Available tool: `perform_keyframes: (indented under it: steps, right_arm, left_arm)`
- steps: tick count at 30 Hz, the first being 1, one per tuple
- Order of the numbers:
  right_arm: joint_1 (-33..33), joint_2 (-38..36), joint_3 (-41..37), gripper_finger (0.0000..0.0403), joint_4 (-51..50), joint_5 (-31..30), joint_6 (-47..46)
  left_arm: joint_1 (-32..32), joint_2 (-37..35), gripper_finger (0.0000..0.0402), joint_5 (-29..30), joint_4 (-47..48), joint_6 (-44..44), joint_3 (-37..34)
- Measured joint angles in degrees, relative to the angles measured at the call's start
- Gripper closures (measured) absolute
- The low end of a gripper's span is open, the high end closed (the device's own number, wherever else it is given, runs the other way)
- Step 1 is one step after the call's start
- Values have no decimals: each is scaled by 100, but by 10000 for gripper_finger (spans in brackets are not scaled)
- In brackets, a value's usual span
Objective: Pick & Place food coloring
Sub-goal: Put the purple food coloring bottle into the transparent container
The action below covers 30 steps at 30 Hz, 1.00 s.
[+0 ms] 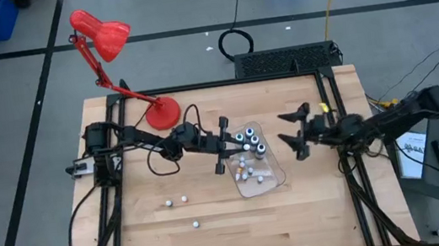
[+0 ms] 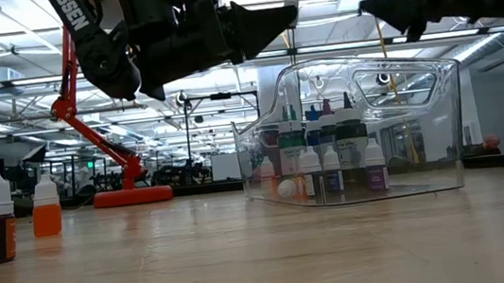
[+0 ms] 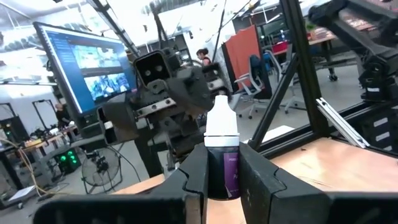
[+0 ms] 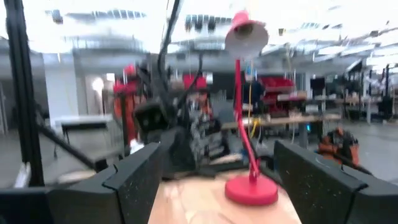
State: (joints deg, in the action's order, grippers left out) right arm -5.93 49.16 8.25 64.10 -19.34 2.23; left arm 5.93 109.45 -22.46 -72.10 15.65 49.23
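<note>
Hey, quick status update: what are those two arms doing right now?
Left gripper shut on purple food coloring bottle, above clear tray. Right gripper open, moving.

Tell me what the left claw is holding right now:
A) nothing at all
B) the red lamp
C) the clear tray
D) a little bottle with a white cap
D: in the left wrist view the left claw is shut on a little bottle with a white cap and dark contents, pinched between its two fingers.
</note>
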Motion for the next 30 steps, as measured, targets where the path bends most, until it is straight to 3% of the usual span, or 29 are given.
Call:
perform_keyframes:
  steps: [8, 14, 22, 30]
  right_arm:
    - [-4, 2127, 1328, 108, -284, 209, 306]
    - [-7, 3109, 2026, 108, -314, 317, 648]
    - [-8, 3350, 2188, 110, -313, 306, 713]
    - [-129, 2791, 2191, 116, -936, 264, 857]
  left_arm:
    - [18, 0, 341, 241, 173, -81, 0]
    - [18, 0, 341, 304, 195, -121, 0]
    - [42, 0, 341, 306, 440, -97, 0]
    - [148, -31, 342, 310, 445, -95, 0]
